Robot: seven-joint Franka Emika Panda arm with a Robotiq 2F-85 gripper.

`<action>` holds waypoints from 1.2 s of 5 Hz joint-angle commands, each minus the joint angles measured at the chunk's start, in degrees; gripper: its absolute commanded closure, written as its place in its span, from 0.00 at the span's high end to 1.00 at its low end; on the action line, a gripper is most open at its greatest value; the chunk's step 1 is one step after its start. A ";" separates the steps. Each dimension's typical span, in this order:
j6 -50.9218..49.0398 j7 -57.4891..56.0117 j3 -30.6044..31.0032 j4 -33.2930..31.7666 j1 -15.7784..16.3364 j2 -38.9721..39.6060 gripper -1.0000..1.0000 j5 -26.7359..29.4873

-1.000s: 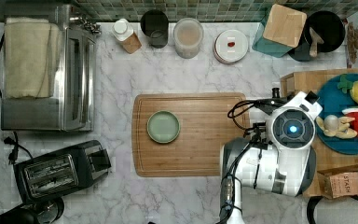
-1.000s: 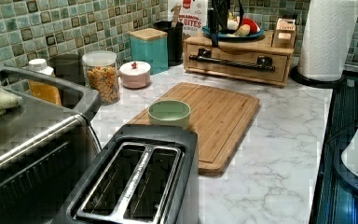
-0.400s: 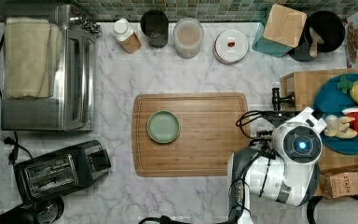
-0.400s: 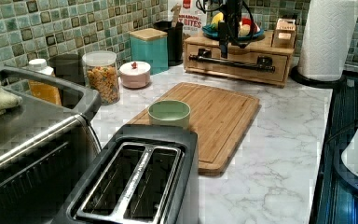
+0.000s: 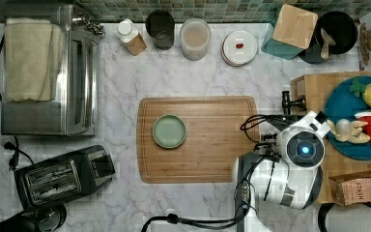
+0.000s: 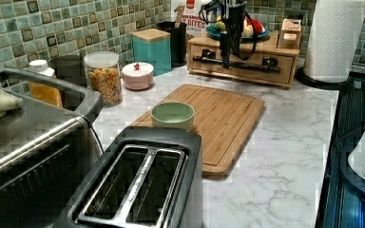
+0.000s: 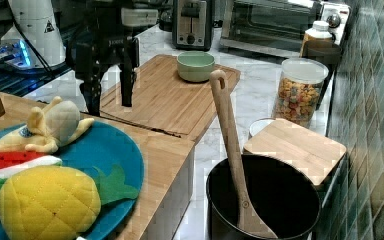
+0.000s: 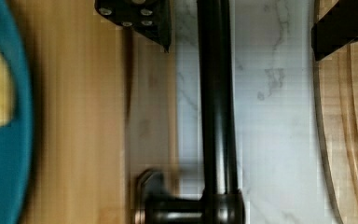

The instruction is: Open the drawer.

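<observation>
The end effector (image 8: 242,23) hangs with its fingers spread apart, one on each side of the black bar handle (image 8: 216,107) of the drawer (image 6: 241,61), neither finger touching the bar. The drawer front sits right beside the end effector, flush in its wooden box. The cutting board (image 5: 203,140) lies just beside the outer finger on the marble counter (image 5: 174,77). The teal plate (image 7: 105,150) rests on the box top behind the end effector.

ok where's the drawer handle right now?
The black bar handle runs across the front of the wooden drawer box at the back of the left view, beyond the cutting board, with the gripper hanging at it.
</observation>
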 commanded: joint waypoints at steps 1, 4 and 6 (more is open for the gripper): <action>2.35 3.01 1.24 5.67 0.80 8.21 1.00 0.78; 0.64 2.94 4.35 3.65 2.90 4.67 1.00 4.09; 6.95 8.53 9.51 -2.83 8.41 1.54 1.00 3.01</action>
